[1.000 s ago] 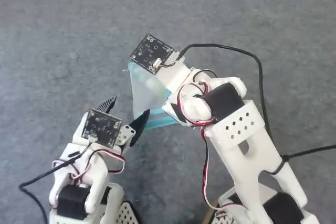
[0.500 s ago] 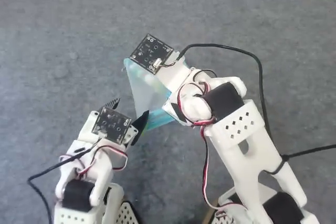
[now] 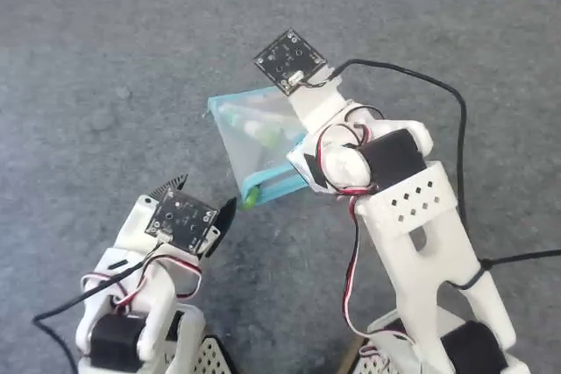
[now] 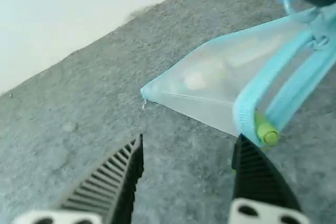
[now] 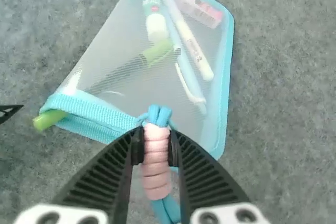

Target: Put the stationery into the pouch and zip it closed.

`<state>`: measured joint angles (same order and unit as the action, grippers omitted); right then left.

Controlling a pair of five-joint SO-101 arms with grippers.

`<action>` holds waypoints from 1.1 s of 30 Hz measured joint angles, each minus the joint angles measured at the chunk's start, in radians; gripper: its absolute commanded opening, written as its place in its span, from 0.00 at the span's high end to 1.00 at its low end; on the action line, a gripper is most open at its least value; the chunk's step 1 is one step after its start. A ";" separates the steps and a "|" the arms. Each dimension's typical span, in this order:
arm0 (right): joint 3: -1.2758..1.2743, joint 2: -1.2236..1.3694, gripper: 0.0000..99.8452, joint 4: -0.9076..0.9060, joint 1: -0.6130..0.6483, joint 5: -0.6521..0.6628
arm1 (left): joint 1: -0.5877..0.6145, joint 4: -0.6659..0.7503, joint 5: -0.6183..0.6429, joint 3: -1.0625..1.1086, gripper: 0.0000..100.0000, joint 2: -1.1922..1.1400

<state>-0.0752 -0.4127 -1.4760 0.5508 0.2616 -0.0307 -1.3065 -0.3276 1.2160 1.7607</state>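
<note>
Grey felt table [image 3: 105,59], pouch [image 3: 250,142] mid-table, corner hidden under right arm [image 3: 412,216], green pen [image 5: 47,120] poking from its zip end toward the wide-open left gripper [image 4: 190,145], right gripper [image 5: 155,137] clamping the pink pull [image 5: 155,163].

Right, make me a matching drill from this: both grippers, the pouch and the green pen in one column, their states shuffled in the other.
Things:
1. left gripper
2. right gripper
3. pouch
4. green pen

States:
A. end pokes out of the zip opening
B. open, holding nothing
C. see-through, with blue trim
D. shut on the pink zip pull

Pairs: 1-B, 2-D, 3-C, 4-A.
</note>
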 measured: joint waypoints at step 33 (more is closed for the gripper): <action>-0.049 -0.210 0.99 -0.003 0.210 0.035 | 0.120 0.399 0.216 0.181 0.74 -0.002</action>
<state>-0.1243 -0.6229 -1.4791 0.7610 0.2969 0.0890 -0.9076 -0.1112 1.3970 1.7591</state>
